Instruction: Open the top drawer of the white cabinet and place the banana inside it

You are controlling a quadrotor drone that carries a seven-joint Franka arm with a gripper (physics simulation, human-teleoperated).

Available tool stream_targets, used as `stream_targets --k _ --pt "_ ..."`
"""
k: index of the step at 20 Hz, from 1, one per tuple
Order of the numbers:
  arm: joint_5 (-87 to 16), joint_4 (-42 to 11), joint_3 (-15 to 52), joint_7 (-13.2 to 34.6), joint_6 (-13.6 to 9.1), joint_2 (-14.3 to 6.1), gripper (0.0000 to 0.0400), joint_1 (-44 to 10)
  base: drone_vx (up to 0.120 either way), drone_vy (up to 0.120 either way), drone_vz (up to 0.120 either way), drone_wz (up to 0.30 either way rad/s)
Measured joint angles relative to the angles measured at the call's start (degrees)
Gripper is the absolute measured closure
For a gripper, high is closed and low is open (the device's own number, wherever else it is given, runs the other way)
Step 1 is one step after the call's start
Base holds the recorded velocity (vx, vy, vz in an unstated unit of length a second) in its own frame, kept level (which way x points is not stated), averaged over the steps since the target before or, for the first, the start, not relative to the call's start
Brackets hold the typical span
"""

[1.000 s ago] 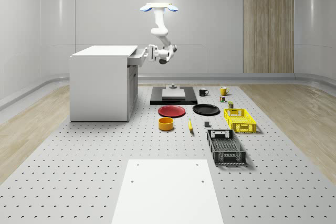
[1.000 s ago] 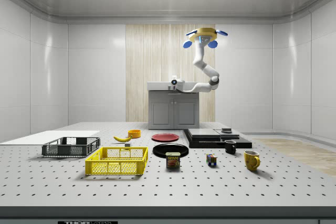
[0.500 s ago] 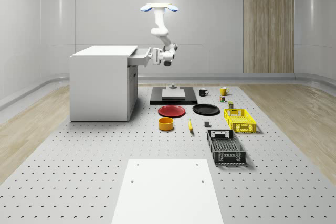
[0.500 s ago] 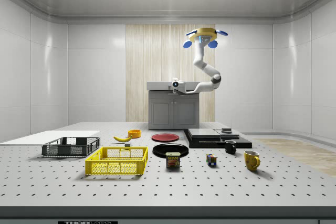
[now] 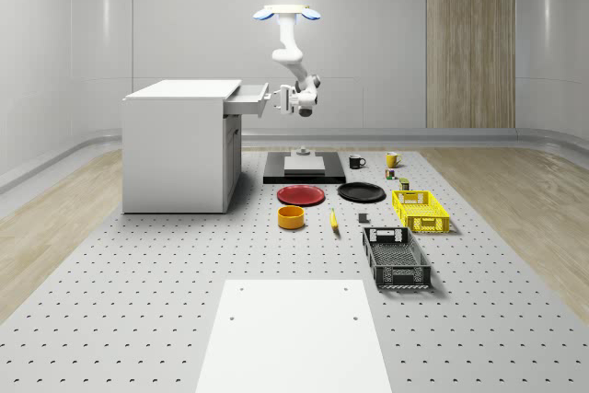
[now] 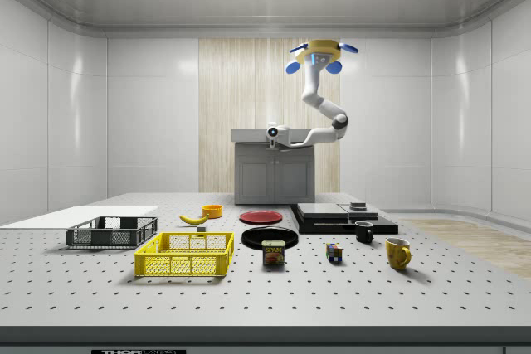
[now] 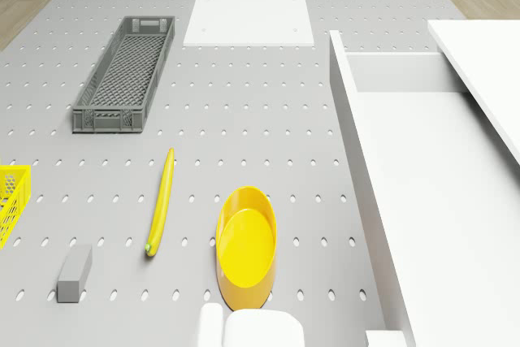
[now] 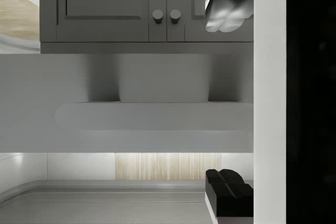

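Jaws-wise, can't tell if my gripper (image 5: 274,100) grips the handle, but the white cabinet's top drawer (image 5: 248,98) slid further out. Slim yellow banana (image 5: 333,220) waits mid-frame on the table, next job.

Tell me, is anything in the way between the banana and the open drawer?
Nothing visible blocks it. The banana lies bare on the table beside the yellow bowl, and the open drawer looks empty. The gripper is at the drawer's front.

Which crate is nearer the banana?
The grey crate; the banana lies between it and the yellow bowl. The yellow crate sits farther off.
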Motion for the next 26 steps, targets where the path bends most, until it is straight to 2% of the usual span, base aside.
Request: stream_targets --k 6,7,9,10,11,12,13,14,18,19,20,21,22,24,26 --pt "-0.71 0.0 -0.66 0.34 0.63 -0.69 0.0002 0.94 0.0 -0.087 0.0 0.0" --pt "-0.82 -0.01 -0.75 0.4 0.75 -0.8 0.0025 1.09 0.0 0.0 0.0 0.0" --pt "-1.02 -0.03 -0.91 0.52 0.98 -1.01 0.0131 1.39 0.0 0.0 0.0 0.0" --pt "-1.19 -0.04 -0.98 0.68 1.11 -1.12 0.0158 1.54 0.0 0.0 0.0 0.0" --pt "-1.58 -0.02 -1.09 0.68 1.2 -1.23 0.0165 1.69 0.0 0.0 0.0 0.0" --pt "-2.72 0.41 -1.1 3.83 1.37 -1.99 0.0128 2.04 0.0 0.0 0.0 0.0" --pt "-3.35 0.05 -1.99 1.06 1.89 -2.14 0.0154 2.73 0.0 0.0 0.0 0.0" --pt "-3.48 0.12 -2.49 0.52 1.7 -2.12 0.0185 2.86 0.0 0.0 0.0 0.0" --pt "-4.8 0.88 -4.53 -0.56 -0.03 -1.9 0.0229 2.66 0.0 0.03 0.0 0.0" --pt "-5.43 1.24 -5.01 0.41 -0.42 -2.1 0.0225 2.72 0.0 0.12 0.0 0.0" --pt "-6.68 1.77 -5.44 1.32 -0.51 -2.92 0.0191 3.11 0.0 0.12 0.0 0.0" --pt "-6.75 1.56 -6.22 -0.59 -0.52 -2.66 0.0214 3.31 0.0 0.12 0.0 0.0" --pt "-6.91 1.83 -6.49 -0.07 -0.8 -2.79 0.0232 3.35 0.0 0.12 0.0 0.0" --pt "-7.27 2.27 -6.94 0.97 -1.13 -3.13 0.0141 3.54 0.0 0.12 0.0 0.0" --pt "-7.6 2.56 -7.28 1.76 -1.27 -3.44 0.0085 3.77 0.12 0.12 0.0 0.0"
